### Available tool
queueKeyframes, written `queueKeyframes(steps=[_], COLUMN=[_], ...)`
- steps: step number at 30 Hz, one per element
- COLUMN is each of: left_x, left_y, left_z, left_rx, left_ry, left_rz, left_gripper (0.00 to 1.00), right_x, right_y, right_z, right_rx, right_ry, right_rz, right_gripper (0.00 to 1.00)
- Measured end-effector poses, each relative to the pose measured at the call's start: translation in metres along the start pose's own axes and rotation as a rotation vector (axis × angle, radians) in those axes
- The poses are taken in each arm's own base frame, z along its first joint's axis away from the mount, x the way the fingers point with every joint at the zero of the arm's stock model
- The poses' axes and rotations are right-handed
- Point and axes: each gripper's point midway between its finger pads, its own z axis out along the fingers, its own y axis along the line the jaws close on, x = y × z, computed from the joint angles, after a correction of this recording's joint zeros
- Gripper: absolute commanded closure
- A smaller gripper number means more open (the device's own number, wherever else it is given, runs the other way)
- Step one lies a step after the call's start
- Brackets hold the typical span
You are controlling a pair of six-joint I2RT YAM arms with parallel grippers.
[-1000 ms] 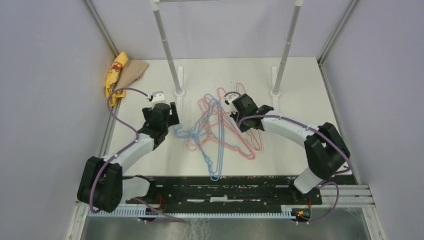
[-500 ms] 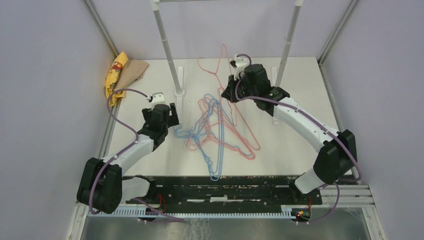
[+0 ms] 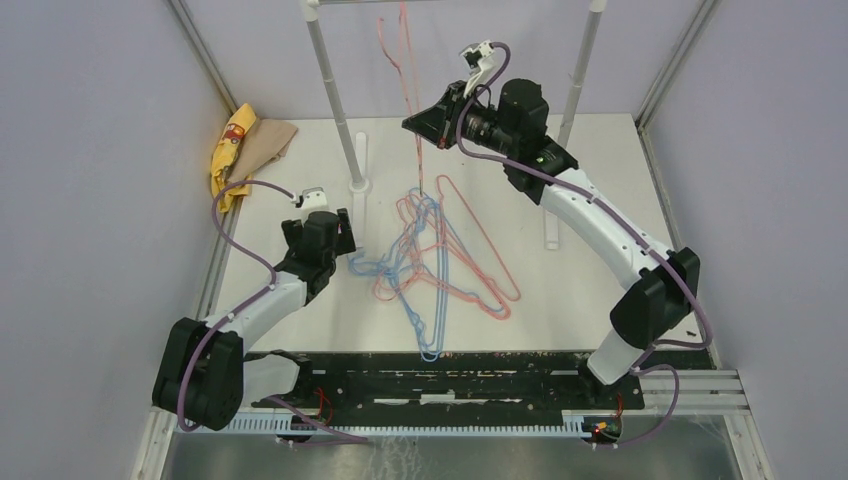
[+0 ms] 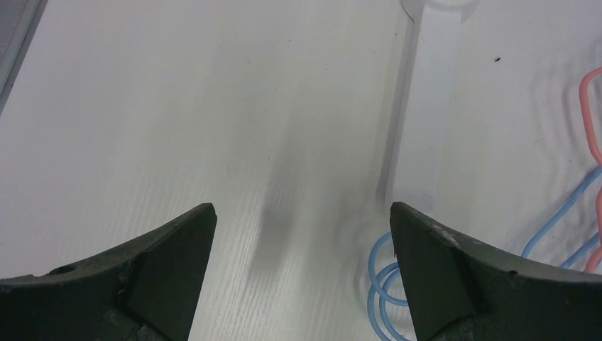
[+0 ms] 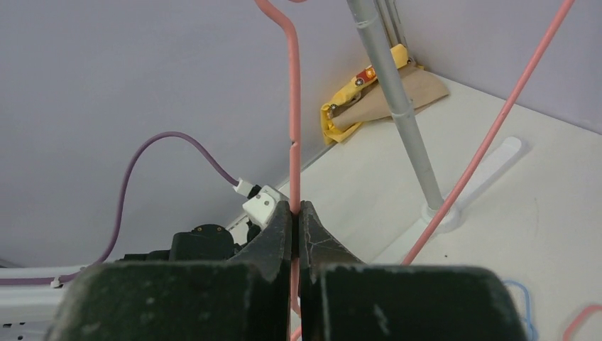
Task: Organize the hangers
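Note:
Several pink-red and light blue wire hangers lie tangled on the white table between the arms. My right gripper is raised high and shut on the wire of one pink hanger. That hanger hangs steeply, its top near the rack's crossbar and its lower corner clear of the table. The right wrist view shows my fingers pinching the pink wire. My left gripper is open and empty, low over the table left of the pile. Two blue hooks lie by its right finger.
A clothes rack stands at the back on two grey poles, the left pole and the right pole, with white feet. A yellow and a brown cloth lie in the back left corner. Purple walls enclose the table.
My right gripper has lifted the pink hanger from the pile up and leftward toward the rack's crossbar. The left arm has barely moved.

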Motion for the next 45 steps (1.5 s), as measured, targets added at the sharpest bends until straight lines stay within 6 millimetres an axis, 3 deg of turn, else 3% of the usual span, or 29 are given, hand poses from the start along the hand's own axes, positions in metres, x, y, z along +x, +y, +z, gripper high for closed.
queueKeyframes(steps=[6,15,20,24,32,33,39,41,45], left_x=[0.0,-0.001,-0.003,-0.005,-0.005,-0.005,-0.005,-0.005,-0.005], left_y=[0.002,0.002,0.003,0.003,0.003,0.003,0.003,0.003,0.003], left_z=[0.0,0.0,-0.001,-0.002,-0.002,-0.002,-0.002,-0.002,-0.002], left_rx=[-0.011,-0.013,-0.012,-0.01,-0.01,-0.009,-0.01,-0.01,-0.011], left_ry=[-0.001,-0.005,-0.01,-0.016,-0.019,-0.018,-0.019,-0.019,-0.018], left_rz=[0.001,0.0,-0.004,-0.007,-0.009,-0.009,-0.009,-0.009,-0.009], left_gripper=[0.01,0.01,0.01,0.01,0.01,0.01,0.01,0.01,0.01], right_x=[0.002,-0.041,-0.051,-0.047,-0.022,-0.02,-0.004,0.01,0.033], right_y=[-0.006,-0.004,-0.008,-0.014,-0.033,-0.034,-0.045,-0.053,-0.065], right_z=[0.013,0.038,0.045,0.052,0.061,0.061,0.059,0.052,0.028], right_rx=[-0.004,-0.015,0.004,0.019,0.082,0.084,0.113,0.15,0.234], right_ry=[-0.002,-0.105,-0.132,-0.127,-0.068,-0.065,-0.038,-0.014,0.03], right_rz=[0.055,0.182,0.268,0.356,0.474,0.479,0.484,0.475,0.416], right_gripper=[0.99,0.99,0.99,0.99,0.99,0.94,0.37,0.3,0.26])
